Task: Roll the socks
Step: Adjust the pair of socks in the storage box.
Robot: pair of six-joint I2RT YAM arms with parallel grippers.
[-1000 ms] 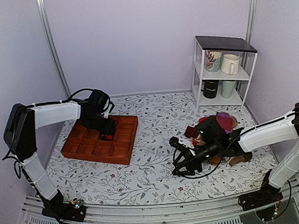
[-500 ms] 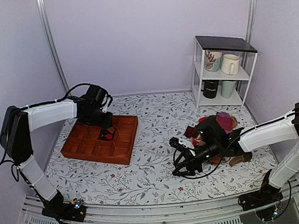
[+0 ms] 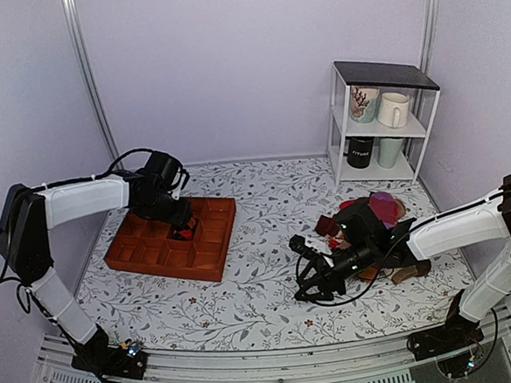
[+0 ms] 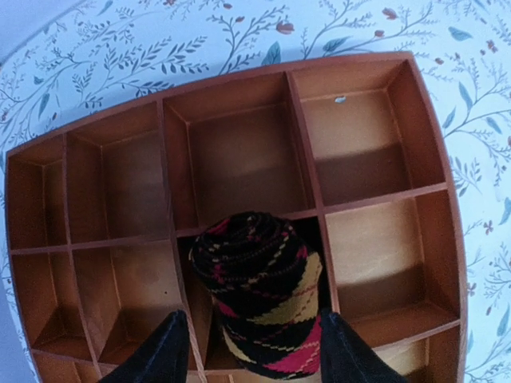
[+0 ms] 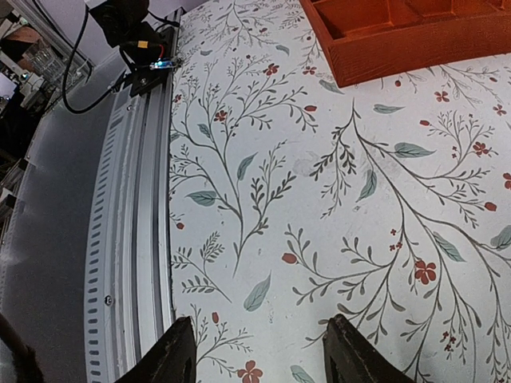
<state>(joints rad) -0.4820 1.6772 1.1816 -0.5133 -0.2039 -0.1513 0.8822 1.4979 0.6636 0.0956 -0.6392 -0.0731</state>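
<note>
The rolling is looking finished: the socks (image 4: 259,295) are sitting as one tight argyle roll, standing on end in an inner compartment of the wooden tray (image 4: 359,136), close to the tray's middle. By my reckoning, what is remaining is going back down and closing on the roll.

The left pincer (image 4: 257,351) is straddling the roll from above with its jaws half spread. A dark gap is showing on one side, so it is not appearing to squeeze. The left arm (image 3: 85,196) is reaching in from the tray's left, elbow bent and wrist pointing steeply down.

The right arm (image 3: 460,225) is stretching low across the bench (image 5: 359,199), well to the tray's right. The right pincer (image 5: 259,355) is standing half open and holding nothing. A heap of other socks (image 3: 381,209) is lying farther right of the tray.
</note>
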